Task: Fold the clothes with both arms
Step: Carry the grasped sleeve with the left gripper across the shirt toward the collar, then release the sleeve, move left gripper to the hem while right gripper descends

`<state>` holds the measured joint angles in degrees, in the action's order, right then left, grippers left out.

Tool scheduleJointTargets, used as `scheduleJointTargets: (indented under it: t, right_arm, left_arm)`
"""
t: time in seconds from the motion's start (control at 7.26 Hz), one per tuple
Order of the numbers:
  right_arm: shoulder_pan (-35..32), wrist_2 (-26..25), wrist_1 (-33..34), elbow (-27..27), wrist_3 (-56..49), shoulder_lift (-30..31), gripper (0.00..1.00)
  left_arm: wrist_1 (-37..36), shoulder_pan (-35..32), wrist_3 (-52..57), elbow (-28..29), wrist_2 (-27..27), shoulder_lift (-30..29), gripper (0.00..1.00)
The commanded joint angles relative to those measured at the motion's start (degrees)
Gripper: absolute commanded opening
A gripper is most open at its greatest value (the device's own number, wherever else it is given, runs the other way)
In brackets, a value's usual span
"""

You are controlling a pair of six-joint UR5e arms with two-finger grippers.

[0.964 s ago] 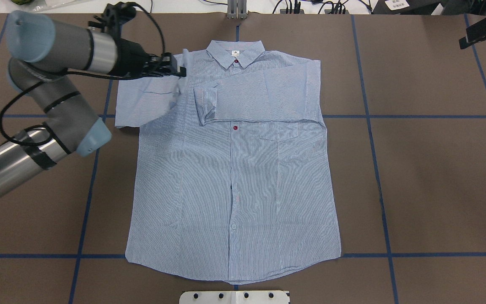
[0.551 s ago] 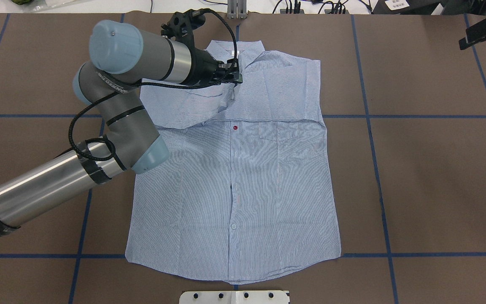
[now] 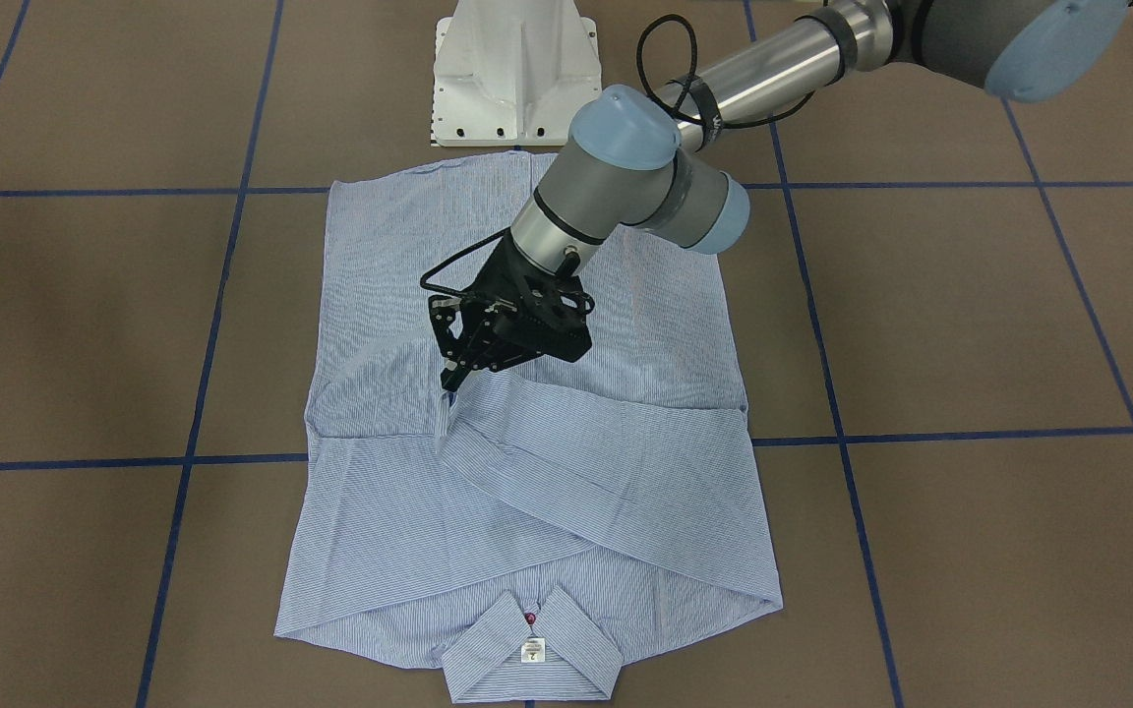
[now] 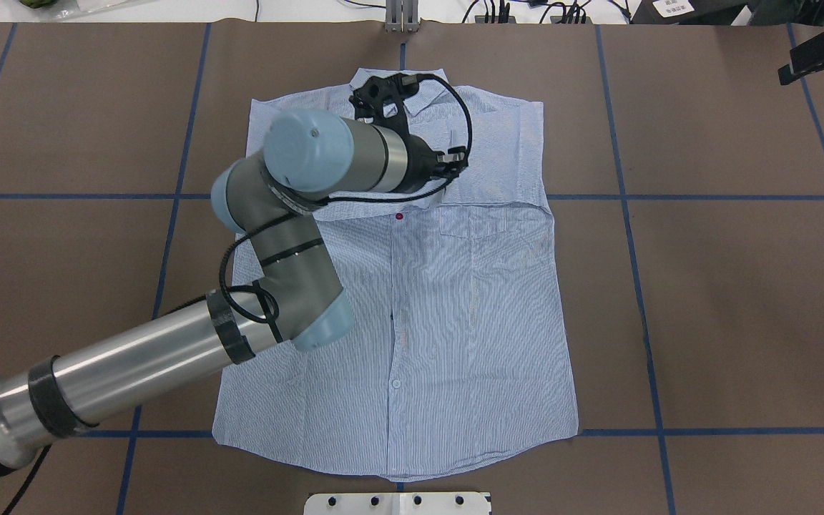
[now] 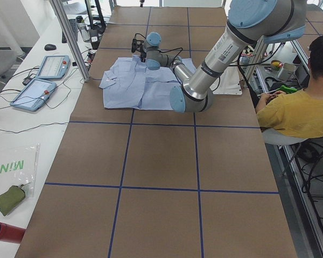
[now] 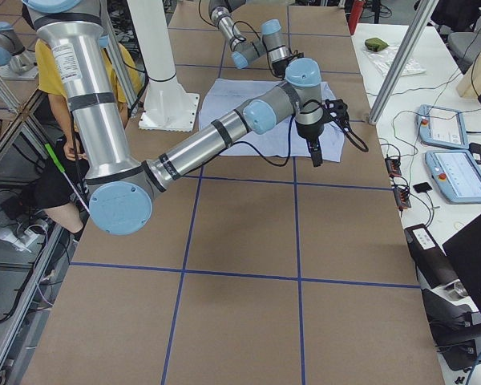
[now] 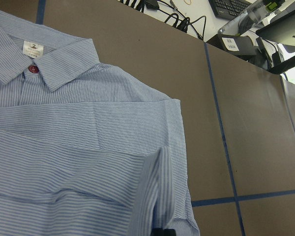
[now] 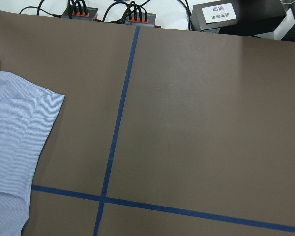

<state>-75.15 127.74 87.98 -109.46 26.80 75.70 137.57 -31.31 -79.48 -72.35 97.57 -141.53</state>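
Drags the second sleeve (image 3: 606, 472) right across the shirt (image 3: 380, 275) now, with the left gripper (image 3: 449, 382) still clamped on the cuff (image 7: 160, 191). Means both sleeves in, just needs dropping.

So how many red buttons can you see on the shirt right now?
2: one red button at the collar, another on the front just below the folded sleeves. More may be hidden under the sleeves or the left arm.

Overhead view: shirt (image 4: 469, 322) on table (image 4: 741, 286), collar (image 4: 430, 76) at 12 o'clock; left gripper (image 4: 455, 166) over sleeves (image 4: 501, 146), 12 o'clock of shirt centre.
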Motion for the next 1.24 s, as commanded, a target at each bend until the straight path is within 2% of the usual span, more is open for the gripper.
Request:
scheduleJointTargets:
  t: [0.0, 0.28, 0.41, 0.55, 0.69, 0.83, 1.1]
  right_arm:
    - [0.00, -0.03, 0.00, 0.13, 0.44, 0.06, 1.00]
    - [0.17, -0.12, -0.09, -0.40, 5.07, -0.03, 1.00]
    - [1.74, -0.47, -1.13, -1.70, 9.62, 0.06, 1.00]
    - [3.93, -0.73, -3.49, -3.28, 14.72, 1.45, 1.00]
    - [7.26, -3.09, -6.65, -6.69, 21.29, 4.25, 1.00]
    - [12.60, -7.02, -7.98, -10.99, 28.58, 7.15, 1.00]
    - [28.39, -21.05, -8.00, -18.99, 44.04, 11.56, 1.00]
  left_arm:
    - [-0.03, 6.07, 0.72, 2.56, -6.51, -1.37, 0.99]
    - [-0.98, 6.70, 2.65, 1.78, -6.17, -2.08, 1.00]
    - [-6.74, 6.61, 7.19, -1.79, -6.08, -1.12, 1.00]
    - [-14.01, 6.44, 11.93, -9.40, -5.81, 2.54, 1.00]
    - [-18.87, 6.35, 14.76, -18.26, -4.42, 8.32, 1.00]
    - [-23.36, 6.17, 16.27, -25.57, -2.49, 12.64, 1.00]
    - [-24.37, 6.17, 16.99, -38.07, -1.07, 21.95, 1.00]
